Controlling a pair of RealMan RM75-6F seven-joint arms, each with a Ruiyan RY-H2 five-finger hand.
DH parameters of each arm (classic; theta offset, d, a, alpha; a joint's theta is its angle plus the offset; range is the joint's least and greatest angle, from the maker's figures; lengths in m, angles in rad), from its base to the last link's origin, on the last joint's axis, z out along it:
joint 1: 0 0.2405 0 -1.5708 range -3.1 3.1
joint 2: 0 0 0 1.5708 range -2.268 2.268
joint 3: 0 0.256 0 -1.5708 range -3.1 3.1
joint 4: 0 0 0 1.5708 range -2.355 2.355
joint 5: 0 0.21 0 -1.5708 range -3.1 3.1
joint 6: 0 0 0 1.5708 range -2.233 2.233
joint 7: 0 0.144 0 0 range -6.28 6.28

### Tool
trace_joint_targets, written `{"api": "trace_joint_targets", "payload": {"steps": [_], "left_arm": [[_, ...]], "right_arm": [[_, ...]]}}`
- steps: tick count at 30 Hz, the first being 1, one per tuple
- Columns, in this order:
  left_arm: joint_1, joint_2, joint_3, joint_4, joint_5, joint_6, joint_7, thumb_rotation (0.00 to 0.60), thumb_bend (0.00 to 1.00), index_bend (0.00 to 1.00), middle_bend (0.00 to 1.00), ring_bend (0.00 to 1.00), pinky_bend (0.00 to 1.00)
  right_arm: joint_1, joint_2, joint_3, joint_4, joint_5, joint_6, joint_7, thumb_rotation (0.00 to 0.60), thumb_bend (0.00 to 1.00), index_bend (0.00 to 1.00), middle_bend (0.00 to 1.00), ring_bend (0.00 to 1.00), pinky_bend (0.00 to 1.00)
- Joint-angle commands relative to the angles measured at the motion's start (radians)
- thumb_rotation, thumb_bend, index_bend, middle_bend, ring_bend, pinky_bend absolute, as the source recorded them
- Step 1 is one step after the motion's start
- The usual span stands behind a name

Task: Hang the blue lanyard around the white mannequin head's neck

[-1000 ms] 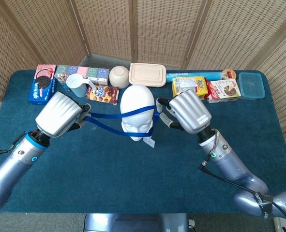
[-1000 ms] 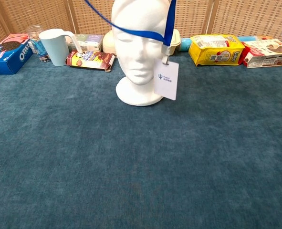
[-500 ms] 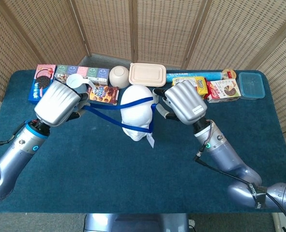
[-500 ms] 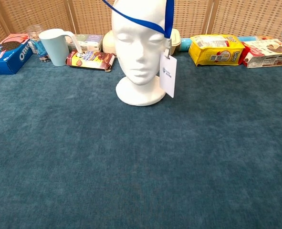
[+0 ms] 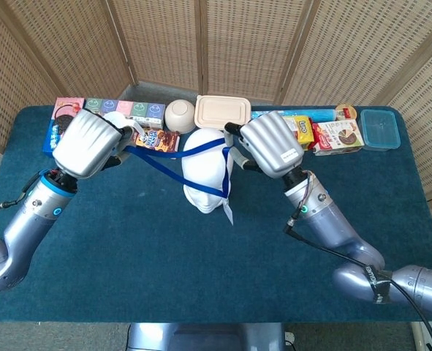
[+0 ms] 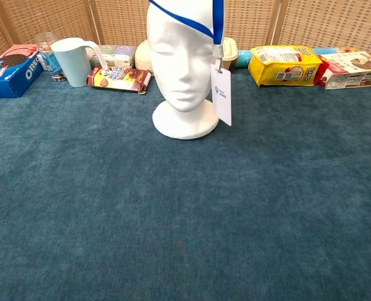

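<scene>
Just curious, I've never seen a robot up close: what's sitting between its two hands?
In the head view, the white mannequin head stands between the left robot hand and right robot hand, with the blue lanyard stretched across it.

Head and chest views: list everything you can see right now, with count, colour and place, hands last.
Mannequin head: 1, white, table centre.
Lanyard: 1, blue, stretched over the head's top, white badge hanging beside its face.
Oreo box: 1, blue, back left.
Mug: 1, pale blue, back left.
Snack packet: 1, brown, left of the head.
Bowl: 1, cream, back row.
Lidded box: 1, beige, back centre.
Yellow pack: 1, back right.
Red-white box: 1, back right.
Container: 1, blue, far right.
Left hand: holds lanyard.
Right hand: holds lanyard.
</scene>
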Motion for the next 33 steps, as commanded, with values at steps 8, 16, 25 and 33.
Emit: {"api": "trace_joint_targets", "payload": {"steps": [8,16,25,33], "left_arm": [[-0.013,-0.029,0.006,0.062,-0.008,0.000,-0.003,0.551,0.36,0.77,1.00,1.00,1.00],[-0.008,-0.033,0.011,0.078,-0.003,0.012,-0.022,0.553,0.36,0.77,1.00,1.00,1.00],[-0.018,-0.054,0.025,0.125,0.010,0.008,-0.007,0.554,0.36,0.77,1.00,1.00,1.00],[-0.032,-0.094,0.021,0.187,-0.016,0.008,0.015,0.549,0.36,0.77,1.00,1.00,1.00]], "right_arm": [[0.031,-0.022,-0.005,0.031,0.026,-0.008,-0.020,0.600,0.46,0.80,1.00,1.00,1.00],[0.043,-0.028,-0.007,0.032,0.026,-0.001,-0.027,0.600,0.46,0.80,1.00,1.00,1.00],[0.073,-0.053,-0.020,0.071,0.042,-0.018,-0.053,0.600,0.46,0.80,1.00,1.00,1.00],[0.089,-0.080,-0.020,0.133,0.064,-0.014,-0.054,0.600,0.46,0.80,1.00,1.00,1.00]]}}
